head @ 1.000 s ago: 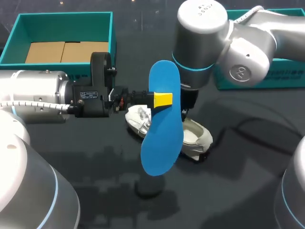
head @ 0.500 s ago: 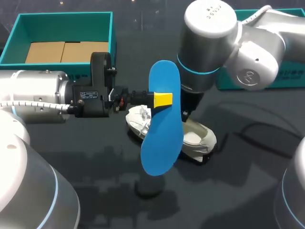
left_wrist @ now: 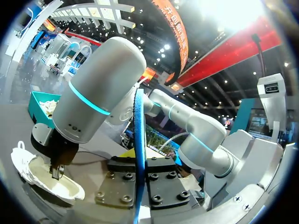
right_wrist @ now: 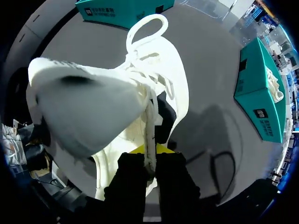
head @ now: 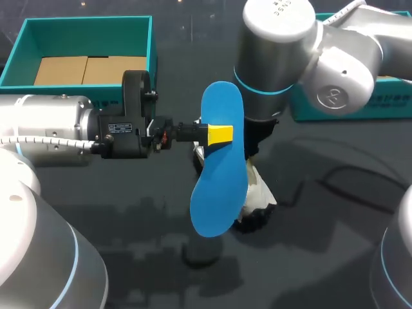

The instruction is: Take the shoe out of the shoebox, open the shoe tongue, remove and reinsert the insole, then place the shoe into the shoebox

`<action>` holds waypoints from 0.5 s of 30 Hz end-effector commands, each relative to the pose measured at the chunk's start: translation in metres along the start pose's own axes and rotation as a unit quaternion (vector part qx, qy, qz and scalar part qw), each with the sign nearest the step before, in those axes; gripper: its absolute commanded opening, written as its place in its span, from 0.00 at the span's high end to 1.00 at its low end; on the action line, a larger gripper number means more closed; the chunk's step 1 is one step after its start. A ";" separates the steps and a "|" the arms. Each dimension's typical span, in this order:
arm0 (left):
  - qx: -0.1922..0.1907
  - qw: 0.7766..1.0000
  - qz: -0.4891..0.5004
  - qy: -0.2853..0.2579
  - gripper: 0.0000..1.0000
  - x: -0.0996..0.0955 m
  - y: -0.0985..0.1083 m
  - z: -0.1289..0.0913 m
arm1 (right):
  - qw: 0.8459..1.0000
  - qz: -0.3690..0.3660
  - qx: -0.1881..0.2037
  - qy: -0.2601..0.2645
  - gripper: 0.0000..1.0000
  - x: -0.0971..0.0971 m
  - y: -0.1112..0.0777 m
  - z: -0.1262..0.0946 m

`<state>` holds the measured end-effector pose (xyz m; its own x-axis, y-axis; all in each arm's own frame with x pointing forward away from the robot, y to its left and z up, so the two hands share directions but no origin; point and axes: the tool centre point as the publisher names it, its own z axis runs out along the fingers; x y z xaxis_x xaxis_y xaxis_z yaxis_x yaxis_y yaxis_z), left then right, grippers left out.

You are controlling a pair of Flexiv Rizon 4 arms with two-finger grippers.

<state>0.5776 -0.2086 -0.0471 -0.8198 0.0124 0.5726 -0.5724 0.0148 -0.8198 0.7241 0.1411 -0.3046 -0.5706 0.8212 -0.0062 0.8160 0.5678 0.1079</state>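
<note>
Right hand (right_wrist: 150,164) apparently pinching shoe (right_wrist: 88,107) tongue, shoe now tipped up; left hand (head: 220,134) pinching insole (head: 219,193).

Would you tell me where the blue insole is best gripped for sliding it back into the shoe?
Pinch the insole across its flat faces near the narrower upper end, coming in over a long edge, as the left gripper does. That probably leaves the wider lower end free to enter the shoe.

A dark, glossy table (head: 129,257) fills the head view from edge to edge. Small bright glints (head: 84,3) of overhead light sit at the upper left edge. Soft, blurred shadows (head: 206,254) pool across the lower middle.
</note>
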 end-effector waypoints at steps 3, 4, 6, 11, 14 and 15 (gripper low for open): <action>0.002 1.000 0.000 -0.002 1.00 0.001 0.001 0.004 | 1.000 0.000 0.002 -0.003 1.00 0.003 0.003 0.000; 0.002 1.000 0.000 -0.002 1.00 0.001 0.001 0.004 | 1.000 0.027 0.011 0.000 1.00 0.003 0.002 0.002; 0.002 1.000 0.000 -0.002 1.00 0.001 0.001 0.004 | 0.998 0.057 0.004 0.005 1.00 0.006 0.002 0.004; 0.002 1.000 0.000 -0.002 1.00 0.001 0.001 0.004 | 0.994 0.111 0.002 0.011 1.00 0.015 -0.002 0.006; 0.002 1.000 0.000 -0.002 1.00 0.001 0.001 0.004 | 0.990 0.136 -0.019 0.029 1.00 0.019 -0.006 0.004; 0.002 1.000 0.000 -0.002 1.00 0.001 0.001 0.004 | 0.989 0.143 -0.024 0.029 1.00 0.020 -0.007 0.003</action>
<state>0.5777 -0.2086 -0.0472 -0.8197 0.0124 0.5726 -0.5725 0.0147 -0.8198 0.7154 0.1626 -0.3067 -0.3333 0.9399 0.0742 0.9392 0.3241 0.1136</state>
